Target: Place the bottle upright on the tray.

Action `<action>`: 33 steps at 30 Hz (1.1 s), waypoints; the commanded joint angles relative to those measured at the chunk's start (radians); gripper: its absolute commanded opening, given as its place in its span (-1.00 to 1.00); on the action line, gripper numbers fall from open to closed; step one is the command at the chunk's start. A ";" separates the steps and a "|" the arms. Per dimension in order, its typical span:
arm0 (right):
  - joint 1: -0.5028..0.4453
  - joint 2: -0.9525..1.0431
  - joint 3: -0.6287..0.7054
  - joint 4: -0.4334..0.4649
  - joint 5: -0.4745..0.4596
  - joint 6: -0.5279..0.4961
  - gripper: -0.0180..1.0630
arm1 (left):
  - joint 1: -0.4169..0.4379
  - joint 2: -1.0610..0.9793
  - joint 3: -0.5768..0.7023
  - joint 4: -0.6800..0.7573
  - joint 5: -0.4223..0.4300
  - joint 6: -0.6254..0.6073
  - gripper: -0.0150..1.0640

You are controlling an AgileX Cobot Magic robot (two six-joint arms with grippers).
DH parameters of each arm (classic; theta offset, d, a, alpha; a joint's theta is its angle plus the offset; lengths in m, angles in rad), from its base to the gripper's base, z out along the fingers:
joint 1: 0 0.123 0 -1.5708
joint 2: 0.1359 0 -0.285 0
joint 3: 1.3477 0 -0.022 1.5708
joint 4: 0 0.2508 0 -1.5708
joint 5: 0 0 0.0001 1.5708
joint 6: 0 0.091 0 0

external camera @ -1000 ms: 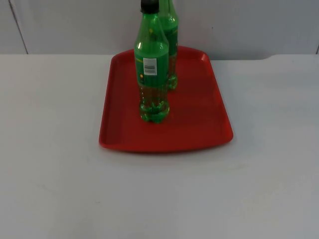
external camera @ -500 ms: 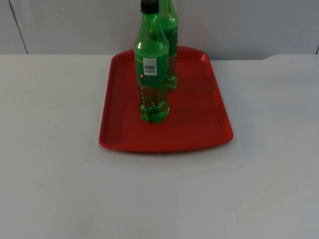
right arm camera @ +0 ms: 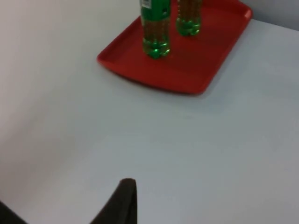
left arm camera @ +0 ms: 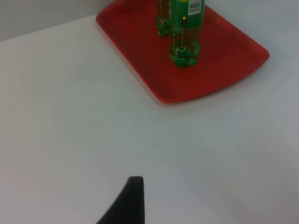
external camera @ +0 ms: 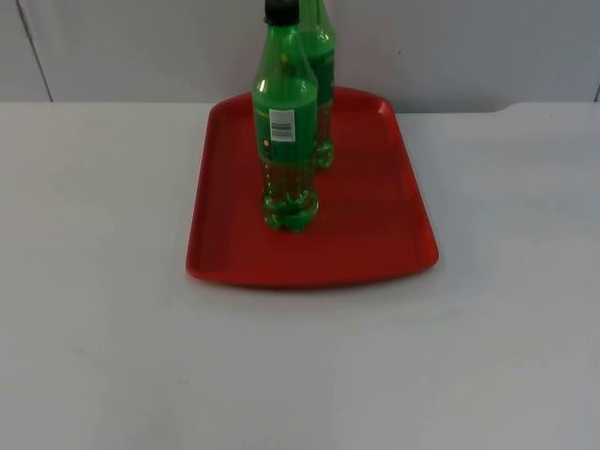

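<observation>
Top view: bare white worktop (external camera: 300, 375) nearest, taking up the 6 o'clock half. Beyond it, around centre, a red tray (external camera: 375, 234) lying flat on the worktop, near edge rounded, far edge close to the grey partition wall (external camera: 469, 47) at 12 o'clock. On the tray, a green bottle with black cap (external camera: 285, 131) standing upright, base resting on the tray floor slightly toward 9 o'clock of the tray's middle, white label facing the camera. Directly behind it, toward 12 o'clock, a second green bottle (external camera: 322, 94), also upright on the tray, largely hidden by the first, just beside it; touching or not, cannot tell.

Left wrist view: one black fingertip of the left claw (left arm camera: 128, 200) above bare worktop (left arm camera: 70, 116), well apart from the tray (left arm camera: 224, 70); both bottles (left arm camera: 186, 32) upright on it, cut off at the label. Spread or pressed together: cannot tell.

Right wrist view: two black fingertips of the right claw (right arm camera: 121, 203) likewise over bare worktop (right arm camera: 210, 154), well apart from the tray (right arm camera: 196, 70); nearer bottle (right arm camera: 155, 32) and farther bottle (right arm camera: 188, 18) both standing. Finger spacing here: spread apart. Neither claw holding anything visible.
</observation>
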 commanded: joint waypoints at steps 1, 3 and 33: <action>-0.034 -0.003 0.006 0.001 -0.002 0.002 0.98 | -0.007 -0.005 0.004 0.009 -0.009 -0.004 0.98; -0.067 -0.003 0.006 0.001 -0.002 0.002 0.98 | -0.007 -0.005 0.004 0.009 -0.009 -0.004 0.98; -0.475 -0.003 0.006 0.001 -0.002 0.002 0.98 | -0.007 -0.005 0.004 0.009 -0.009 -0.004 0.98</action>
